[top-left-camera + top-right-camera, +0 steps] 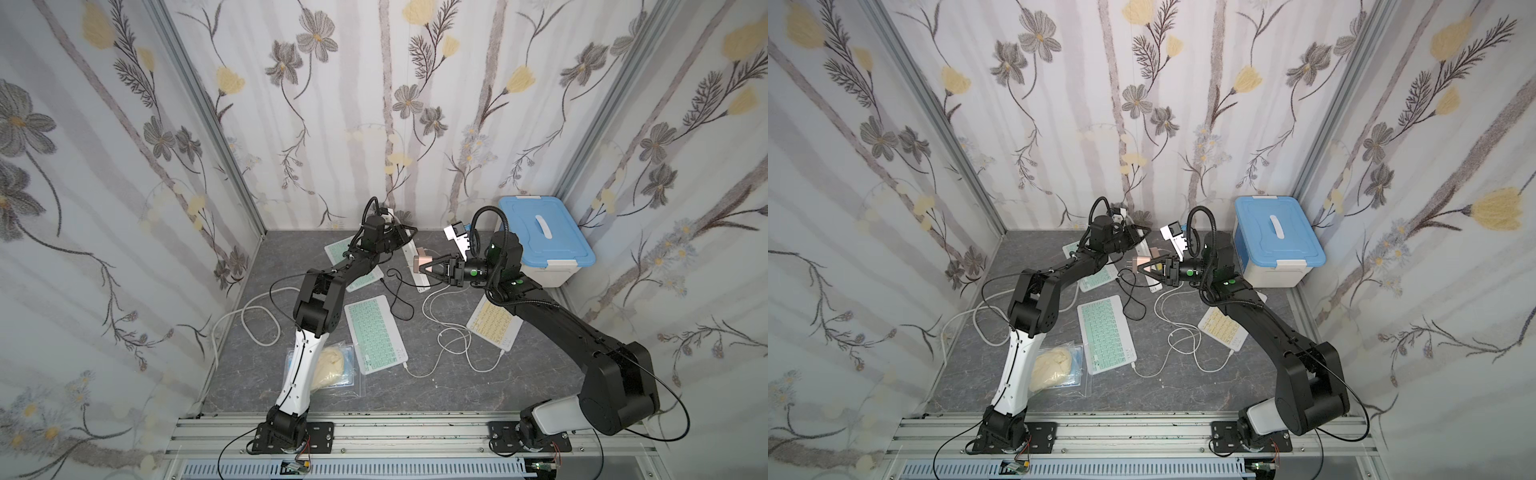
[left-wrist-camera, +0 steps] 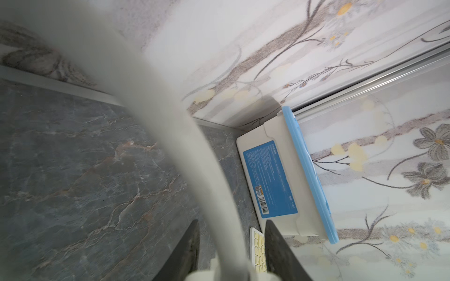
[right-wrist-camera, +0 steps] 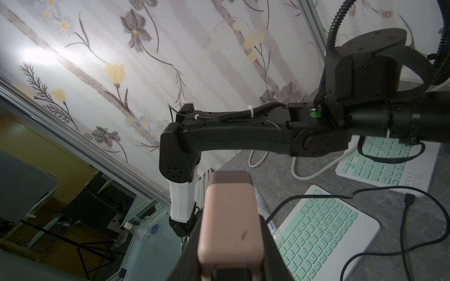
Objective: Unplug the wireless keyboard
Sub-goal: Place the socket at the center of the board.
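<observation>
A pink charger plug [image 1: 419, 263] [image 3: 230, 194] hangs in the air above the white power strip [image 1: 420, 279], its bare prongs [image 1: 1128, 264] pointing left. My right gripper [image 1: 426, 267] [image 3: 229, 223] is shut on the plug's sides. My left gripper [image 1: 410, 236] [image 2: 231, 222] is shut on the far end of the power strip [image 2: 202, 276], where its thick white cord [image 2: 170, 136] comes out. A mint keyboard [image 1: 376, 332] [image 3: 321, 231] lies in the middle with a thin white cable at its near corner. A yellow keyboard [image 1: 494, 324] lies to the right, under my right arm.
A second mint keyboard [image 1: 338, 250] lies partly under my left arm, with a loose black cable [image 1: 399, 299] beside it. A blue-lidded storage box [image 1: 540, 241] stands at the back right. A plastic bag with a beige lump [image 1: 332, 368] sits front left. White cord loops [image 1: 257, 320] lie at the left.
</observation>
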You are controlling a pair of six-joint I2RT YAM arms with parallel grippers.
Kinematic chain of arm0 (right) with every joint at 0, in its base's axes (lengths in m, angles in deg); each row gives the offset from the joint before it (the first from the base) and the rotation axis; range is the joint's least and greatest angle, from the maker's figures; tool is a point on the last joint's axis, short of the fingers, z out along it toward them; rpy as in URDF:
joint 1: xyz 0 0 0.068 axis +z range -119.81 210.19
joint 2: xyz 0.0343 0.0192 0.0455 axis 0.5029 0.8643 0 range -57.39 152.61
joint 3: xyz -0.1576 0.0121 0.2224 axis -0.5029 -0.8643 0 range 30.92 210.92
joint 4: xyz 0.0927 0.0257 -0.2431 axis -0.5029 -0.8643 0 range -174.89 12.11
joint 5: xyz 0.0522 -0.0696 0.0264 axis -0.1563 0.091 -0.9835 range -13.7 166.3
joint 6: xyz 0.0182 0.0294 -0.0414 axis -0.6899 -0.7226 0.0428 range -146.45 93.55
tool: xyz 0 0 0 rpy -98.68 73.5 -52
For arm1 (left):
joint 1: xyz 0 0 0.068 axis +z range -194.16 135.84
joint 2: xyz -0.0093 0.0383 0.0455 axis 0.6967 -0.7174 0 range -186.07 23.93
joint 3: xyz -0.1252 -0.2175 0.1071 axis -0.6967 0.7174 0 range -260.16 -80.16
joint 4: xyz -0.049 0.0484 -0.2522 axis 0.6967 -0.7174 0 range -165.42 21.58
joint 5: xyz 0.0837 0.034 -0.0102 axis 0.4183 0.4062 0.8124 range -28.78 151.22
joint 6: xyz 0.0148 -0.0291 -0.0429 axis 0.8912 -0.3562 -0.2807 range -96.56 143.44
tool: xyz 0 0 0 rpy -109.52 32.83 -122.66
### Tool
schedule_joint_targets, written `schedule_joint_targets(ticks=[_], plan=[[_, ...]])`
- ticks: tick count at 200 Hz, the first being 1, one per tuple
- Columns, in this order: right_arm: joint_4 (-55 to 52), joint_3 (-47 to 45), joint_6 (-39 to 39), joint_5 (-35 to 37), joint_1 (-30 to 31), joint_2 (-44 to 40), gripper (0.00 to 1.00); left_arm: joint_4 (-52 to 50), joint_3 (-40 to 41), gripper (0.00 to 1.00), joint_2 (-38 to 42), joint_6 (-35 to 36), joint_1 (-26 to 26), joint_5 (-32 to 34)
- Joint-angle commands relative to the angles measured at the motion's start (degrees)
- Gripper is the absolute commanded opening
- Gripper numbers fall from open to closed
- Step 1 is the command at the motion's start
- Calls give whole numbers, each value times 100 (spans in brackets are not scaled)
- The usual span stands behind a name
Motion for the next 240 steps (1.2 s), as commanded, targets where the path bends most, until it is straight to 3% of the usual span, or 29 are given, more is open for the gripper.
schedule_joint_targets(ticks=[1,111,139,173,212,240], plan=[[-200,-48,329,69,-40,-22,0,183,-99,0,-178,-198,-9,19],[-294,-203,441,106,-149,103,0,-101,-741,0,-1233,-582,-88,65],[-246,-226,426,86,-153,170,0,-278,-773,19,-1356,-657,-89,305],[-210,-209,419,38,-149,256,0,-375,-732,60,-1299,-715,-77,410],[-171,-208,415,-28,-154,277,0,-862,-874,90,-1170,-666,-53,506],[-189,-233,441,-24,-172,285,0,-1281,-808,93,-954,-529,-44,586]])
